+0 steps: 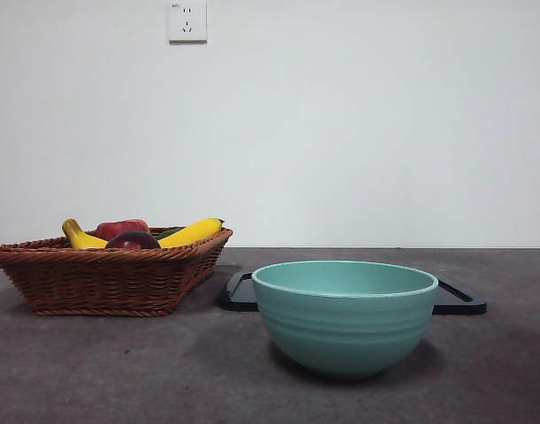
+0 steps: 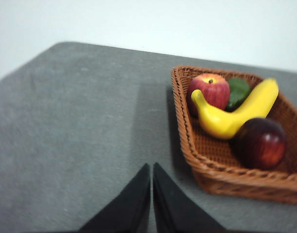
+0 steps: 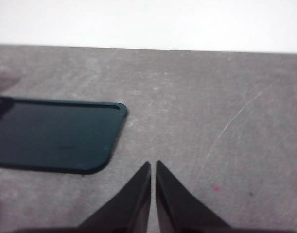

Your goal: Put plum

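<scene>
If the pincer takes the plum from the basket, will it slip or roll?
The plum looks round and glossy, so it may slip between narrow jaws. Pushed, it would probably roll, though the banana beside it and the basket wall should stop it. It appears firm, not fragile.

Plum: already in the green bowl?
No. In the left wrist view the plum lies in the wicker basket beside the banana, not in the bowl.

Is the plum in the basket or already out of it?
In the basket. The plum lies inside the wicker basket beside the banana, and both grippers are away from it with fingers closed and empty.
</scene>
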Controlling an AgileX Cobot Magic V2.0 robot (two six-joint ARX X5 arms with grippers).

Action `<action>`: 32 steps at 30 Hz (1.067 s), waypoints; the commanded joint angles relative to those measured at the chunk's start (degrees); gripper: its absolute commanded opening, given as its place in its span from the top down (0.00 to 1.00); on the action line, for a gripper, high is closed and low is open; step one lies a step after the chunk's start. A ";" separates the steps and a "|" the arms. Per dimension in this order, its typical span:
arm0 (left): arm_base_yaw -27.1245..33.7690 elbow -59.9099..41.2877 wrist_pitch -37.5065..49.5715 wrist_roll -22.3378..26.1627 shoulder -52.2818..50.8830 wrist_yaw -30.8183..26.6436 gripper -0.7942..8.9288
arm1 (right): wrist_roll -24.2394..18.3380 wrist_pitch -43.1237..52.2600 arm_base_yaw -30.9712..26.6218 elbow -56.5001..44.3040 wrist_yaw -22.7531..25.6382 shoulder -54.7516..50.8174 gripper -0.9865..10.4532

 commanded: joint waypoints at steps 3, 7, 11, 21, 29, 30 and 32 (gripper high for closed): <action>0.15 -0.96 -0.57 -8.63 -0.11 -0.13 0.91 | 8.85 0.59 -0.13 -0.11 -0.20 -0.17 0.91; 0.15 0.90 -0.76 -12.68 -0.11 -0.02 0.91 | 12.46 0.66 -0.13 0.74 -1.14 -0.17 0.91; 0.15 4.20 -1.18 -15.10 0.46 0.81 0.91 | 14.78 0.24 -0.13 3.45 -1.16 -0.11 0.91; 0.09 18.58 -9.64 -12.22 11.69 8.02 0.91 | 16.02 -9.44 -0.13 19.78 -5.40 6.99 0.91; 0.00 33.97 -21.73 -1.44 26.05 18.71 0.91 | 7.82 -25.07 -0.11 36.87 -15.87 22.01 0.91; -0.04 35.95 -23.52 0.17 27.89 19.98 0.91 | 6.56 -27.34 -0.07 38.95 -17.11 24.09 0.91; -0.22 39.60 -26.99 3.15 31.26 22.77 0.91 | 4.20 -31.87 0.07 42.91 -20.04 28.15 0.91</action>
